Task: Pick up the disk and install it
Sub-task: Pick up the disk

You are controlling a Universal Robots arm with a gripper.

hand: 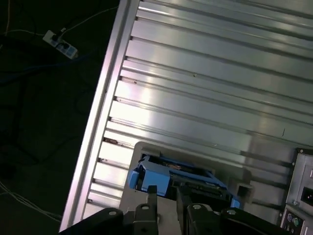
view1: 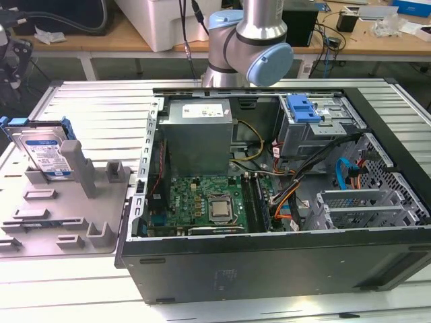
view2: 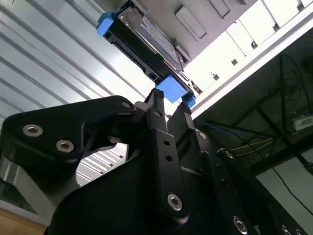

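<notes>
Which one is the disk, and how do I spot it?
Find the big open computer case; the grey holder lies to the exterior view's left of it. The disk leans upright in it: flat, silver, white-and-blue label, blue frame. The other blue piece sits inside the case.

No legible text in any view. Disk (view1: 47, 155): white-and-blue label, print too small to make out. Power supply (view1: 199, 131): white label on top edge, print likewise unreadable
</notes>
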